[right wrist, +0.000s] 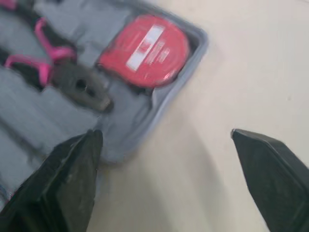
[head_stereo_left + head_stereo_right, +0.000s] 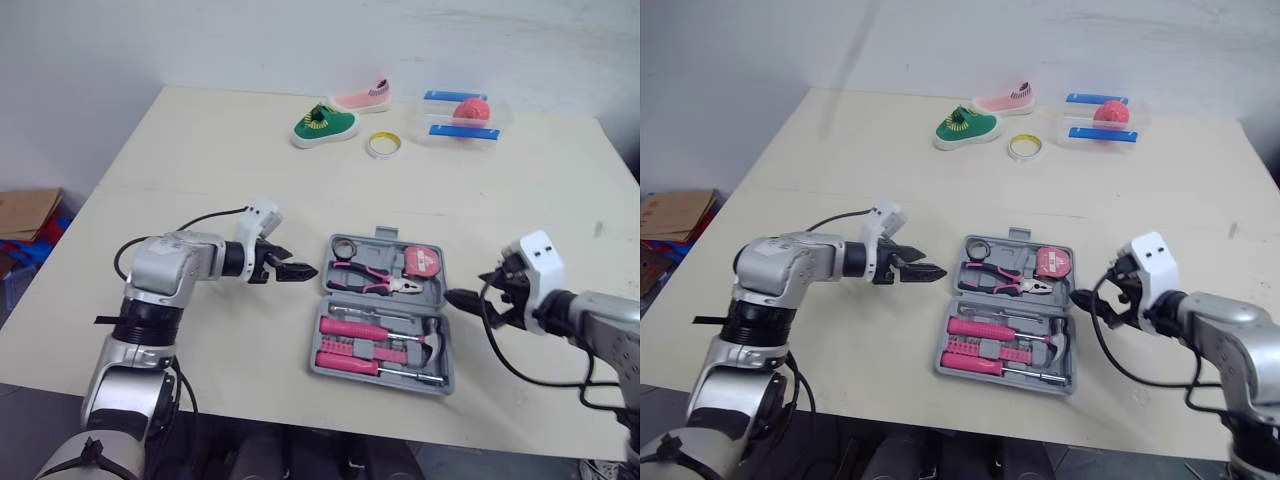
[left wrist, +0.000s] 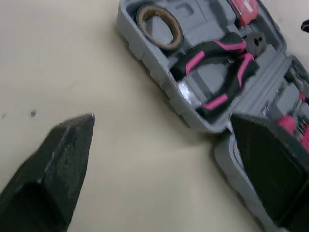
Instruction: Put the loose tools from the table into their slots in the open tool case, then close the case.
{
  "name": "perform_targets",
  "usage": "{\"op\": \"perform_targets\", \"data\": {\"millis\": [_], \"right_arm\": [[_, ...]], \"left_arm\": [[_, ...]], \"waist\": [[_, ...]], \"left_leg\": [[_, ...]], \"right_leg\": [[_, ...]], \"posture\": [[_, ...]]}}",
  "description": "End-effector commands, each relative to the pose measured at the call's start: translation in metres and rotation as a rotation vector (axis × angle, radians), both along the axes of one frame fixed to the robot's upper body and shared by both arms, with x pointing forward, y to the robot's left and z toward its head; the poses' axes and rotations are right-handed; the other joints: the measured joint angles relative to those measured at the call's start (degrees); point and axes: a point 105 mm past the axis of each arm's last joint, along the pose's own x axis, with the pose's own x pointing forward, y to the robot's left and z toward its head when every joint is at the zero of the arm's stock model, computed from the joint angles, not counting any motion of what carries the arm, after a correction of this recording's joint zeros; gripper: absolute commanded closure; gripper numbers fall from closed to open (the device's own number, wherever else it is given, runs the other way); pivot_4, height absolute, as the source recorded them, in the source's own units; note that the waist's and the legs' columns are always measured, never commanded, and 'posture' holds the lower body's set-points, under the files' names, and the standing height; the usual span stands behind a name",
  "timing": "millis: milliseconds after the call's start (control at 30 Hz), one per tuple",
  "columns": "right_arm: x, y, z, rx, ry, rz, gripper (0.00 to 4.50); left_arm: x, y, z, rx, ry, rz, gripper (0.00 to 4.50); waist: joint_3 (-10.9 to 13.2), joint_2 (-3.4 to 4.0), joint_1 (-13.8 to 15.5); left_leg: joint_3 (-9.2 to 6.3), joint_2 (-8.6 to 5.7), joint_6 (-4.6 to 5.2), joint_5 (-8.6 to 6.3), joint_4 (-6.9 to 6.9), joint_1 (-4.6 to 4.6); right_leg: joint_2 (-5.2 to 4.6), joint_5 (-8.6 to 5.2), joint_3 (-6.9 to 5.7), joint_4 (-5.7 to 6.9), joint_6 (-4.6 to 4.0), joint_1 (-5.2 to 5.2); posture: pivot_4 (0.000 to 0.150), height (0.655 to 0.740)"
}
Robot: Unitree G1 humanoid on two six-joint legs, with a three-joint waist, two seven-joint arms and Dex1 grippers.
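The grey tool case (image 2: 384,234) lies open at the front middle of the table. In its slots sit a tape roll (image 2: 343,247), pink-handled pliers (image 2: 372,279), a red tape measure (image 2: 423,261), a hammer (image 2: 375,331) and screwdrivers. My left gripper (image 2: 306,271) hovers just left of the case, open and holding nothing; the left wrist view shows the pliers (image 3: 217,72) ahead of it. To the right of the case my right gripper (image 2: 456,297) is open too, pointing at the corner with the tape measure (image 1: 145,48).
At the table's far side lie a green shoe (image 2: 325,125), a pink shoe (image 2: 362,97), a loose tape roll (image 2: 381,145) and a clear container (image 2: 465,118) with a red ball and blue pieces. A cardboard box (image 2: 25,212) sits on the floor to the left.
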Motion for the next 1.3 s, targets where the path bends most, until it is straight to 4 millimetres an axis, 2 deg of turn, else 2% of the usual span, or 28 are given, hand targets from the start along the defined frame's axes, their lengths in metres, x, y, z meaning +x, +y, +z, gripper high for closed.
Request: {"op": "perform_targets", "data": {"millis": [33, 167, 267, 300, 367, 400, 433, 467, 700, 933, 967, 1033, 1100, 1133, 1200, 1233, 1300], "right_arm": [[0.004, -0.005, 0.004, 0.038, 0.027, -0.078, 0.0], [0.013, -0.008, -0.008, 0.042, 0.078, -0.15, 0.0], [0.017, -0.007, -0.007, 0.043, 0.074, -0.164, 0.0], [0.017, -0.006, -0.007, 0.044, 0.074, -0.158, 0.24], [0.017, -0.004, -0.007, 0.044, 0.075, -0.15, 0.77], [0.017, -0.003, -0.007, 0.044, 0.076, -0.147, 1.18], [0.016, -0.002, -0.007, 0.041, 0.076, -0.143, 1.75], [0.016, -0.003, -0.007, 0.037, 0.077, -0.142, 2.1], [0.018, -0.011, -0.008, 0.025, 0.076, -0.169, 2.1], [0.018, -0.007, -0.008, 0.027, 0.076, -0.159, 2.1], [0.018, -0.006, -0.009, 0.028, 0.076, -0.16, 2.63], [0.018, -0.005, -0.009, 0.028, 0.075, -0.159, 3.29], [0.018, -0.004, -0.008, 0.027, 0.072, -0.157, 4.24], [0.018, -0.003, -0.008, 0.027, 0.07, -0.156, 4.5], [0.019, -0.002, -0.007, 0.028, 0.067, -0.153, 4.5], [0.019, -0.001, -0.007, 0.028, 0.066, -0.152, 4.5], [0.02, 0.0, -0.006, 0.026, 0.063, -0.15, 4.5]], "left_arm": [[0.002, -0.003, 0.0, 0.007, 0.015, 0.011, 0.06], [0.002, -0.023, 0.0, -0.044, 0.021, -0.007, 0.06], [0.005, -0.026, 0.001, -0.06, 0.028, 0.019, 0.06], [0.005, -0.028, 0.003, -0.08, 0.03, 0.017, 0.02], [0.004, -0.029, 0.005, -0.088, 0.038, 0.013, 0.57], [0.003, -0.03, 0.005, -0.089, 0.043, 0.013, 0.77], [0.003, -0.03, 0.003, -0.079, 0.045, 0.014, 1.29], [0.003, -0.031, 0.002, -0.076, 0.046, 0.014, 1.31], [0.004, -0.029, 0.001, -0.083, 0.042, 0.02, 1.31], [0.004, -0.031, 0.004, -0.102, 0.036, 0.014, 1.31], [0.003, -0.031, 0.004, -0.1, 0.033, 0.014, 1.55], [0.002, -0.031, 0.001, -0.086, 0.027, 0.004, 2.09], [0.0, -0.033, -0.003, -0.068, 0.032, -0.001, 2.93], [0.0, -0.034, -0.004, -0.065, 0.038, 0.001, 3.36], [0.0, -0.036, -0.005, -0.067, 0.046, 0.004, 4.25], [0.0, -0.037, -0.006, -0.068, 0.05, 0.004, 4.4], [0.0, -0.04, -0.006, -0.073, 0.055, 0.001, 4.4]], "waist": [[0.0, 0.01, 0.2], [0.0, 0.01, 0.6], [0.0, 0.01, 0.5], [0.0, 0.01, 0.5], [0.0, 0.01, 0.4], [0.0, 0.01, 0.3], [0.0, 0.01, 0.3], [0.0, 0.01, 0.3], [0.0, 0.01, 0.3], [0.0, 0.01, 0.4], [0.0, 0.01, 0.3], [0.0, 0.01, 0.3], [0.0, 0.01, 0.4], [0.0, 0.01, 0.4], [0.0, 0.01, 0.4], [0.0, 0.02, 0.4], [0.0, 0.02, 0.4]], "left_leg": [[-0.02, 0.0, -0.04, 0.03, 0.0, 0.0], [-0.04, -0.03, 0.01, 0.06, 0.05, -0.05], [-0.04, -0.14, 0.16, 0.06, 0.07, -0.13], [-0.04, -0.15, 0.18, 0.06, 0.07, -0.14], [-0.03, -0.15, 0.18, 0.05, 0.04, -0.17], [-0.03, -0.15, 0.18, 0.05, 0.03, -0.17], [-0.01, -0.14, 0.16, 0.06, 0.01, -0.17], [-0.01, -0.14, 0.13, 0.08, 0.0, -0.17], [-0.03, -0.14, 0.1, 0.14, 0.03, -0.16], [-0.03, -0.14, 0.08, 0.15, 0.01, -0.17], [-0.03, -0.14, 0.08, 0.15, 0.01, -0.17], [-0.03, -0.14, 0.08, 0.15, 0.01, -0.17], [-0.03, -0.14, 0.07, 0.15, 0.0, -0.16], [-0.03, -0.15, 0.08, 0.15, 0.02, -0.17], [-0.02, -0.16, 0.08, 0.15, 0.02, -0.17], [-0.03, -0.15, 0.08, 0.15, 0.02, -0.17], [-0.03, -0.16, 0.08, 0.15, 0.02, -0.15]], "right_leg": [[0.0, -0.01, -0.03, 0.05, -0.03, -0.02], [-0.04, -0.02, -0.03, 0.1, -0.05, -0.05], [-0.16, 0.01, -0.03, 0.09, -0.01, -0.07], [-0.16, 0.01, -0.03, 0.08, 0.01, -0.07], [-0.16, 0.01, -0.04, 0.05, 0.01, -0.09], [-0.16, 0.01, -0.05, 0.05, 0.01, -0.1], [-0.15, 0.01, -0.04, 0.06, 0.01, -0.13], [-0.14, 0.01, -0.05, 0.07, 0.01, -0.14], [-0.13, 0.02, -0.05, 0.14, 0.01, -0.14], [-0.13, 0.01, -0.05, 0.12, 0.01, -0.16], [-0.13, 0.01, -0.05, 0.13, 0.01, -0.16], [-0.13, 0.01, -0.05, 0.13, 0.01, -0.16], [-0.13, 0.01, -0.05, 0.13, 0.01, -0.15], [-0.14, 0.01, -0.05, 0.13, 0.01, -0.15], [-0.15, 0.02, -0.05, 0.13, 0.01, -0.15], [-0.15, 0.02, -0.05, 0.12, 0.01, -0.15], [-0.15, 0.02, -0.05, 0.12, 0.01, -0.13]], "posture": [[0.15, 0.7304], [0.15, 0.7304], [0.15, 0.7304], [0.15, 0.7304], [0.15, 0.7304], [0.15, 0.7304], [0.15, 0.7304], [0.15, 0.7304], [0.15, 0.7304], [0.15, 0.7304], [0.15, 0.7304], [0.15, 0.7304], [0.15, 0.7304], [0.15, 0.7304], [0.15, 0.7304], [0.15, 0.7304], [0.15, 0.7304]]}}
